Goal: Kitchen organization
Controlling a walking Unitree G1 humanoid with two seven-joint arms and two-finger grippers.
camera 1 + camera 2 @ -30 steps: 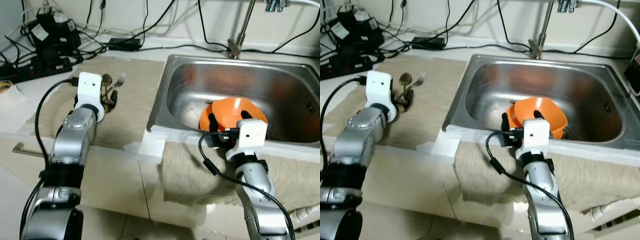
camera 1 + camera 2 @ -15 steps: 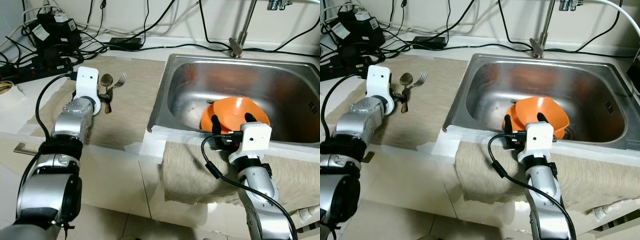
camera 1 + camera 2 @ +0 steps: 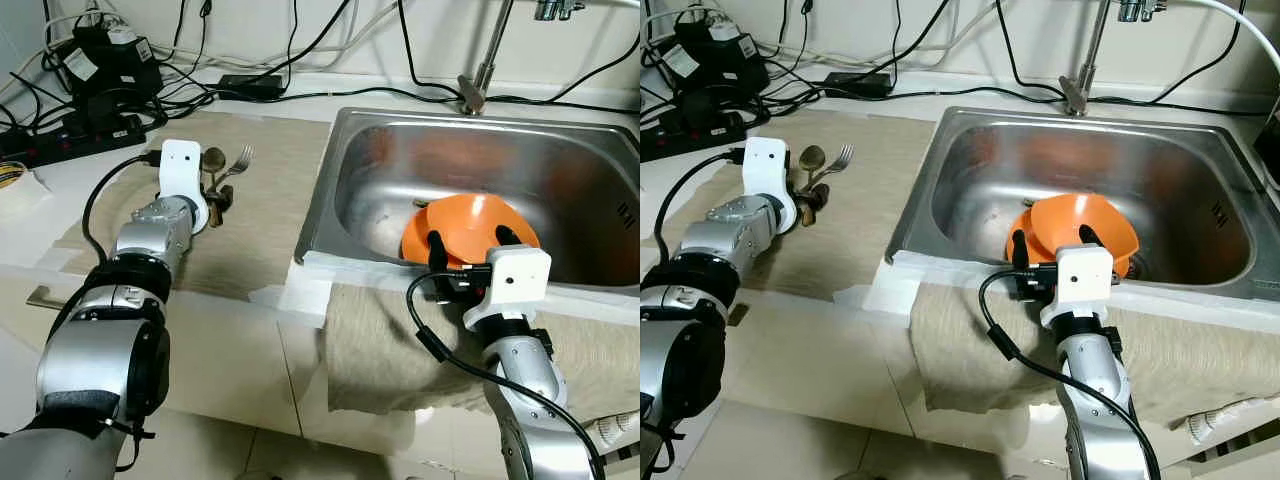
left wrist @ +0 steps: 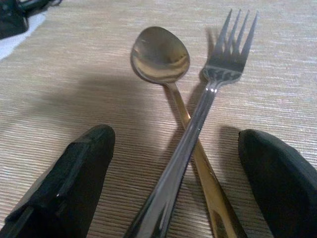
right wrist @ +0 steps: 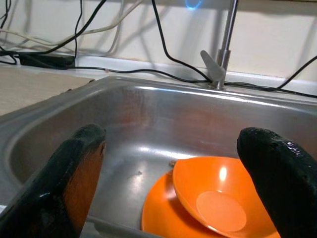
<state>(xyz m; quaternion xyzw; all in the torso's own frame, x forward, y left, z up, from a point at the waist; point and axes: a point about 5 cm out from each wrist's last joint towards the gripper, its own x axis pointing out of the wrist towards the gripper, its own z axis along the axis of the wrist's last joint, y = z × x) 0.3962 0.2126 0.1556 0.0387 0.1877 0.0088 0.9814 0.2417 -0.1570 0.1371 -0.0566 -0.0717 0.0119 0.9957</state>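
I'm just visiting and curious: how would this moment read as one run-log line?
left gripper: open, straddling crossed spoon and fork | right gripper: open above orange bowl in sink

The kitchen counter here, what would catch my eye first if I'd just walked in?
Probably the bright orange bowl resting on an orange plate in the steel sink, with the right gripper open at the sink's near rim. On the beige mat left of the sink, a spoon and fork lie crossed between the open left gripper's fingers.

Location: a home kitchen counter. Indicators: a stainless-steel sink basin point(image 3: 560, 190) with a chrome tap point(image 3: 478, 80), orange dishes point(image 3: 465, 228) in the basin, a metal spoon point(image 4: 163, 64) and metal fork point(image 4: 218, 84) on a beige mat point(image 3: 270, 190).
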